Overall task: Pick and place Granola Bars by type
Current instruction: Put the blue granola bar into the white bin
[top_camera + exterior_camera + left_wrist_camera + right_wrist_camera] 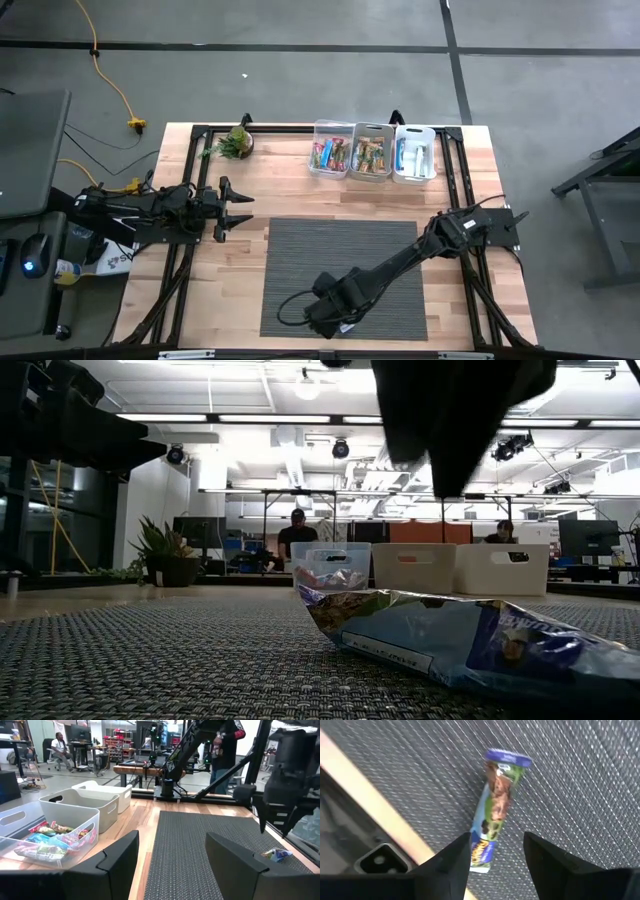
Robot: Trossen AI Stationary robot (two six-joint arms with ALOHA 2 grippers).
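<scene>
One granola bar [497, 805] in a blue and green wrapper lies flat on the grey woven mat [345, 260], close to the mat's near edge. It also shows in the low view [480, 645] and small in the left wrist view [276, 854]. My right gripper [496, 840] hangs open above it, pointing down. Its fingertips are clear of the wrapper, and in the high view the arm [325, 312] hides most of the bar. My left gripper [240, 207] waits open at the table's left side, pointing level.
Three bins stand in a row at the table's far edge: a clear one [330, 150] and a second one [372, 152] hold wrapped bars, and a white one [415, 157] holds a few items. A potted plant [238, 142] stands at the far left. People sit beyond the table.
</scene>
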